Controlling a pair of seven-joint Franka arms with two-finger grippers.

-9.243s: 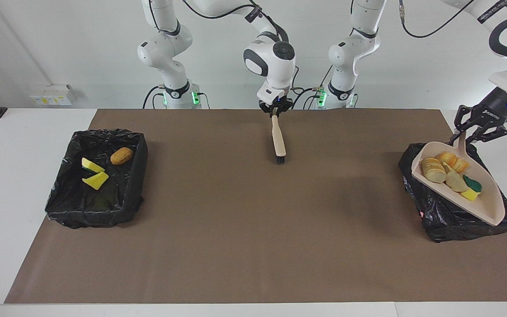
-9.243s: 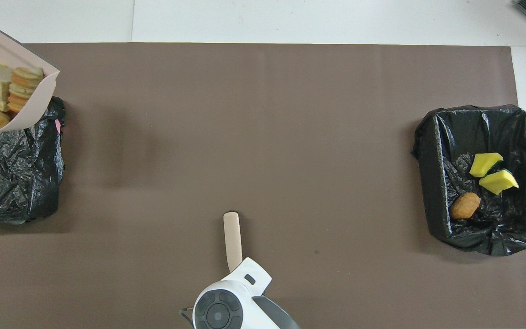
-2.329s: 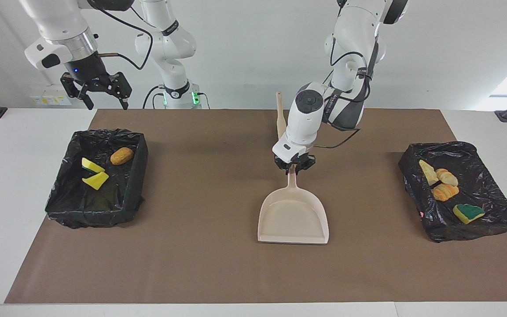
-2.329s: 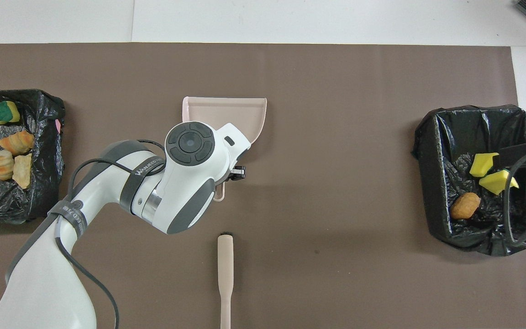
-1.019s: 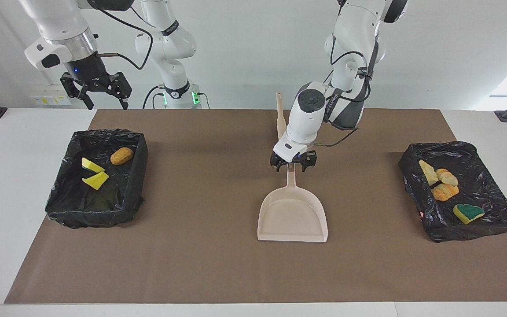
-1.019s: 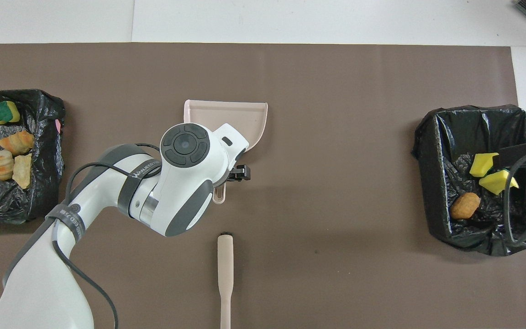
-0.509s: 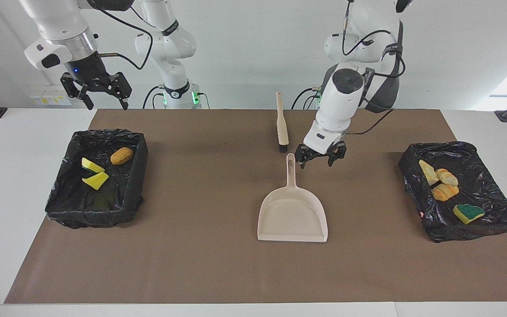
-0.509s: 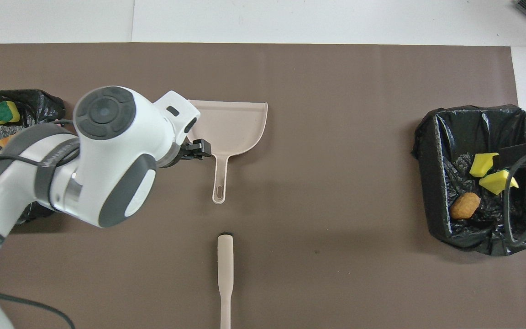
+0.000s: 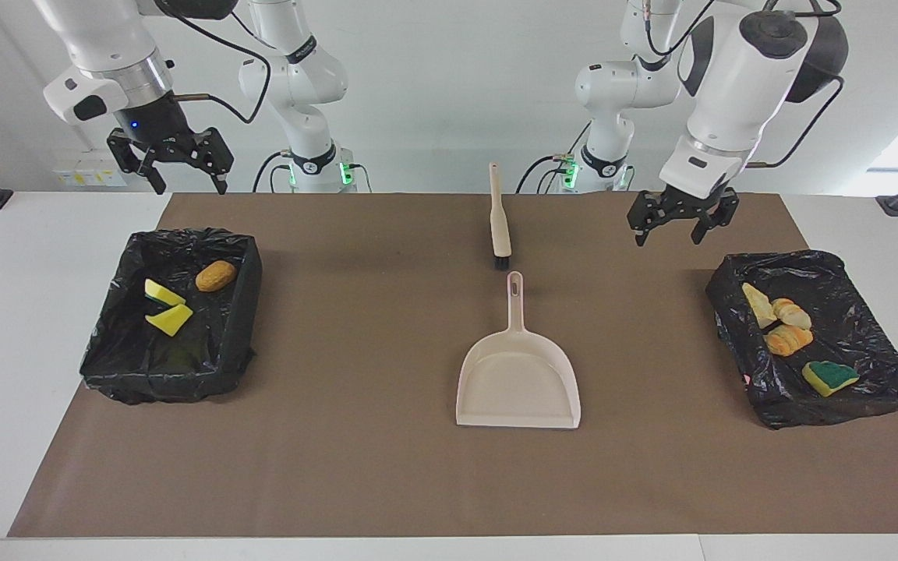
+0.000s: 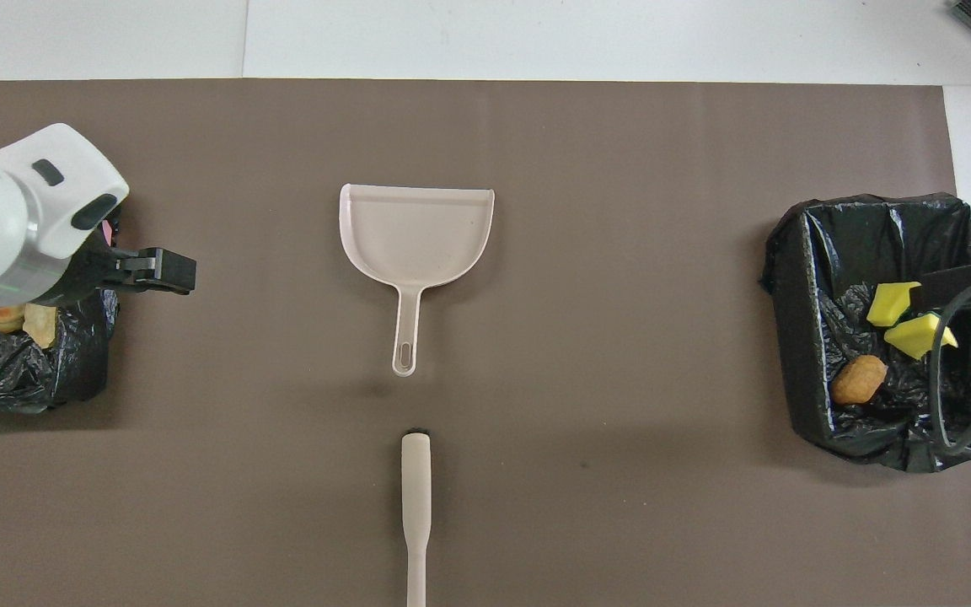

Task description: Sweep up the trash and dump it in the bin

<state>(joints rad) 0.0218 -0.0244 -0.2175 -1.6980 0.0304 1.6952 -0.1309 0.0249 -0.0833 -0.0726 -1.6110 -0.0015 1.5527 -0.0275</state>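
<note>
Now both arms are hanging raised, holding nothing. The left gripper (image 9: 680,220) is pointing down with its fingers spread open, over the mat (image 9: 387,483) just beside the bin (image 9: 878,389) at the left arm's end of the table. The right gripper (image 9: 178,164) is waiting with its fingers also spread open, above the table edge by the second bin (image 9: 114,366) at the right arm's end.

Two black-lined bins are sitting on the mat, one at each end. One dustpan (image 9: 517,382) is lying flat mid-table, its long axis running toward the robots, handle nearer to them and mouth facing away. One brush (image 9: 499,218) is lying in line with it, nearer to the robots, bristle end close to the dustpan handle but apart from it.

Seven pieces of trash are lying in the bins. Four are sitting in the left arm's bin: a pale wedge (image 9: 756,304), two bread lumps (image 9: 794,312) and (image 9: 787,340), and a green-topped sponge (image 9: 829,376) farthest from the robots. Three are sitting in the right arm's bin: two yellow sponge chunks (image 9: 162,293) and (image 9: 170,319) touching each other, and one bread lump (image 9: 215,276) nearer to the robots.
</note>
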